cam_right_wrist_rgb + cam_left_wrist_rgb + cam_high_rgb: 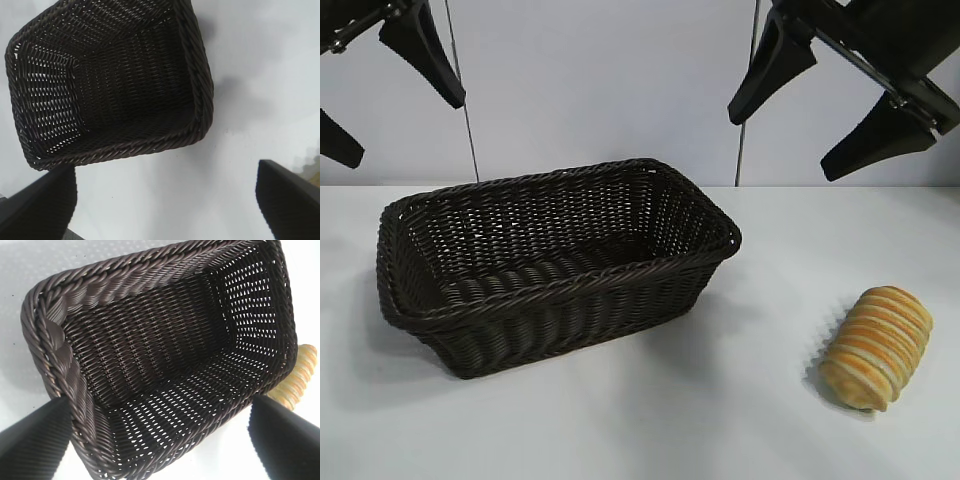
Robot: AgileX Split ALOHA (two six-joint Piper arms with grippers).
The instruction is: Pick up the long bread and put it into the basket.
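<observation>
While your left end effector (385, 90) and right end effector (830, 110) hang wide at the frame's upper corners, the oblong golden-orange striped long bread (877, 347) lies lower right on the white bench (650, 420), apart from the dark woven wicker basket (560, 290) at centre-left.

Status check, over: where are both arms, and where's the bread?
Left gripper and right gripper both high, jaws open, holding nothing. Long bread on table, right of empty basket. Nothing in the way.
</observation>
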